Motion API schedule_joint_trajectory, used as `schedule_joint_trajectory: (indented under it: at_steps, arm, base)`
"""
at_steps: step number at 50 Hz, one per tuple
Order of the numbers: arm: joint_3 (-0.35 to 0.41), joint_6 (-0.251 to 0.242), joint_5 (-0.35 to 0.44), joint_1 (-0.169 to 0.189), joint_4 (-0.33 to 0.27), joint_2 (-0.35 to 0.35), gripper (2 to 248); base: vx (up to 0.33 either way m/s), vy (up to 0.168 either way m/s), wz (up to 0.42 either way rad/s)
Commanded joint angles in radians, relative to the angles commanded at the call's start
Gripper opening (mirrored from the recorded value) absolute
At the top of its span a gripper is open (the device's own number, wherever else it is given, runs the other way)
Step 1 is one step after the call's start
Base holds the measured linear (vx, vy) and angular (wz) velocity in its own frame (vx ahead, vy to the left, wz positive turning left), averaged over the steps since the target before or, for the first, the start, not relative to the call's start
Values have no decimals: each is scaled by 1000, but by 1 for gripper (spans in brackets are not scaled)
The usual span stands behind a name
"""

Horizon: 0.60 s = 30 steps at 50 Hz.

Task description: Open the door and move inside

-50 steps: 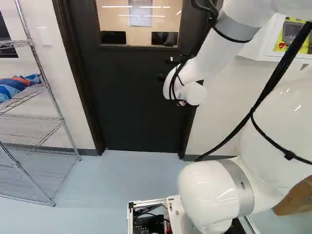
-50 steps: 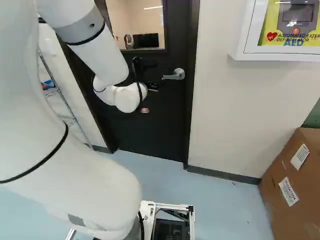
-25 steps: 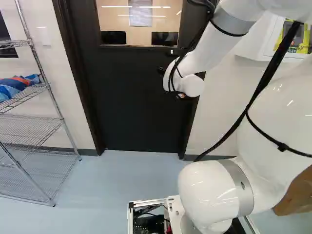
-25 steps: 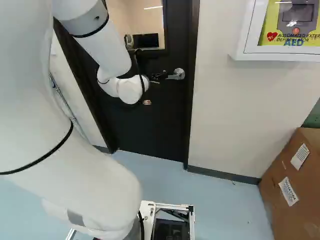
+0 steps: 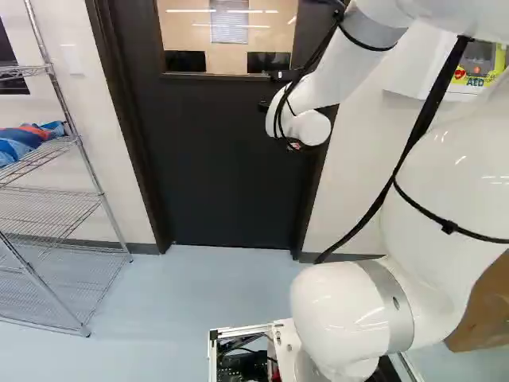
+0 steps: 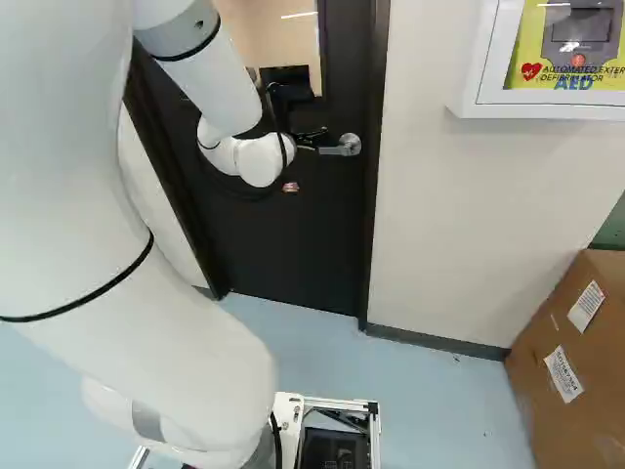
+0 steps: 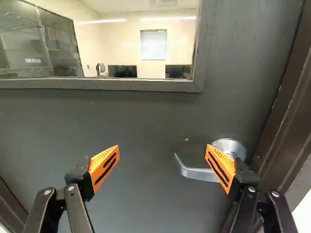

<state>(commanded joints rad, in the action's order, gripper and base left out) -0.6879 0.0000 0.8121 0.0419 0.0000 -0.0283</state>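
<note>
While its fingers stand wide apart, blk orange-padded gripper (image 6: 312,139) is nr curved silver lever (image 6: 342,148), upper ctr, rt base view.

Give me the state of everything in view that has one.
Hand: open, gripping nothing.
Door: closed.
Door handle: lever about level, not gripped.
Wall cabinet: appears closed.
Wire rack: upright, blue bundle on it.
Cardboard box: sealed or open, cannot tell.
</note>
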Motion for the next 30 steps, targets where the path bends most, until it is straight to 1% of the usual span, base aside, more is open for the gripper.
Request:
schedule_joint_trajectory:
  at_steps: [10, 21, 30]
  arm:
    - [-43, 0, -51, 5, 0, 21, 247]
    - [-77, 0, -105, 18, 0, 38, 247]
    - [-89, 0, -123, 23, 0, 48, 247]
  base:
    - [0, 0, 0]
    - [0, 0, 0]
    - [0, 0, 0]
